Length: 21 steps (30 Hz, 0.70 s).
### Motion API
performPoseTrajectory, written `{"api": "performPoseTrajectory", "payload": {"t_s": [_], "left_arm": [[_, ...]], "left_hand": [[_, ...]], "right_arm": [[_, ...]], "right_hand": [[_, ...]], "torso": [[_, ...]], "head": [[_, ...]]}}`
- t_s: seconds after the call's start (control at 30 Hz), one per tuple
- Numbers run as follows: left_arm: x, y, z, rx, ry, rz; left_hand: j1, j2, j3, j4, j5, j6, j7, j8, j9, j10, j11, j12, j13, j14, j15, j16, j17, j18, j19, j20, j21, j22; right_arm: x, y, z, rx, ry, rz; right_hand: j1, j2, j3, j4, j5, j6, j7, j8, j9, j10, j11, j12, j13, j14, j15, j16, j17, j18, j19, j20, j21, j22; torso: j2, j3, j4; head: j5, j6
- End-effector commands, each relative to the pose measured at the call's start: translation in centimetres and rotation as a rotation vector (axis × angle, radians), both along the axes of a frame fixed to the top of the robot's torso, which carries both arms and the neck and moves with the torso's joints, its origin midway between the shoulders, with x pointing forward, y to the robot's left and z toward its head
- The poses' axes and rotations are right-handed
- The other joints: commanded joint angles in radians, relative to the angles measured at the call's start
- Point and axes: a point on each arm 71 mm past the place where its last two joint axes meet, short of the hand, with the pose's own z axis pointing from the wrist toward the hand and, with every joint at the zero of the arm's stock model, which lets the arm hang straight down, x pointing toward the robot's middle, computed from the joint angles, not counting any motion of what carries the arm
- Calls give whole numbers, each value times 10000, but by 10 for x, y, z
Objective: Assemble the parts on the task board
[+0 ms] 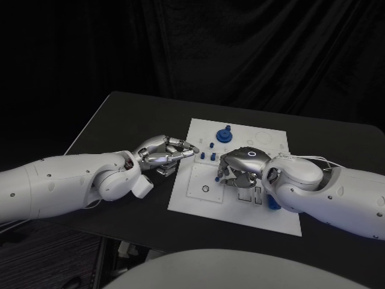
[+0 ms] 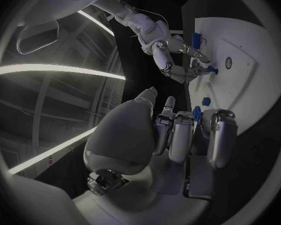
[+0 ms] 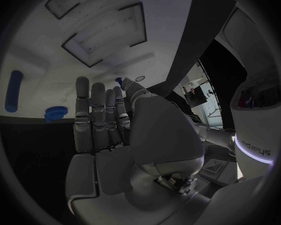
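The white task board (image 1: 234, 212) lies mid-table. My right hand (image 1: 241, 164) reaches down over its middle. Thumb and a finger pinch a small blue part (image 1: 218, 176) (image 3: 119, 80) (image 2: 212, 70) above the board. My left hand (image 1: 166, 150) hovers at the board's left edge with its fingers (image 2: 178, 135) curled in, and I see nothing held in them. Two short blue pegs (image 1: 208, 156) stand just beyond its fingertips. A larger blue piece (image 1: 223, 135) stands at the board's far side. Another blue part (image 1: 271, 203) (image 3: 13, 91) lies by my right wrist.
The board (image 3: 28, 50) has outlined rectangular recesses and a small round hole (image 1: 206, 189) near its left front. A round blue part (image 3: 53, 113) sits near the long one. Black table (image 1: 132, 120) surrounds the board, with its edge close at the front.
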Motion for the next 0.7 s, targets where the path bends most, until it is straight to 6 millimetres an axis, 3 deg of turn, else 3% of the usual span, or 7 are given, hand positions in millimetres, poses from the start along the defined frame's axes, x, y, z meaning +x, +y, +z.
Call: {"api": "performPoseTrajectory", "payload": {"t_s": [0.03, 0.37, 0.6, 0.67, 0.7], "left_arm": [[-1, -1, 0, -154, 32, -40], [-1, 1, 0, -134, 10, 22], [-2, 1, 1, -143, -14, 48], [-2, 1, 1, -147, -21, 53], [-2, 2, 1, -148, -25, 58]], "left_hand": [[32, 84, -16, 41, 36, 56, 104, 60, -12, 1082, 41, -38, 2609, 1039, 48, 27, 2634, 160, 29, 72, -37, 2203], [35, 82, -18, 41, 42, 55, 104, 59, -17, 1082, 41, -38, 2609, 1039, 48, 27, 2634, 161, 28, 72, -38, 2203], [38, 79, -19, 40, 49, 55, 104, 58, -21, 1082, 41, -38, 2609, 1039, 48, 27, 2634, 161, 28, 72, -38, 2203], [38, 79, -19, 40, 49, 55, 104, 58, -21, 1082, 41, -38, 2609, 1039, 48, 27, 2634, 161, 28, 72, -38, 2203], [38, 79, -19, 40, 49, 55, 104, 58, -21, 1082, 41, -38, 2609, 1039, 48, 27, 2634, 161, 28, 72, -38, 2203]], "right_arm": [[3, -5, 4, 232, -269, -393], [17, -24, 30, 304, -943, -854], [23, -40, 56, 350, -1313, -1187], [24, -46, 63, 353, -1314, -1354], [24, -49, 66, 342, -1312, -1436]], "right_hand": [[-95, -155, -53, 60, -64, -141, 39, 30, 19, -115, 36, 42, 10, -46, -52, 55, 15, 85, 28, -64, -75, 23], [-34, -340, 65, 76, -118, -463, 186, -121, 2, -91, 150, -458, -246, -41, 29, 137, 23, 77, 102, -8, -156, 91], [27, -540, 369, 201, -186, -202, 121, -179, 45, 664, 73, -1854, -1050, 518, -48, 447, 76, 114, 603, -94, -38, 318], [14, -605, 421, 247, -239, -205, 127, -282, 18, 755, 119, -2227, -1242, 913, -59, 704, 516, 107, 764, -115, 36, 380], [35, -722, 520, 284, -266, -320, 219, -546, -111, 803, 160, -3017, -1680, 2239, 0, 1687, 2393, -60, 1496, -85, 1171, 595]], "torso": [[-1, 0, 4], [-30, -8, -27], [-38, -16, -25], [-35, -19, -14], [-36, -20, -13]], "head": [[-53, -1], [-108, -1], [-125, -1], [-157, -1], [-165, -1]]}}
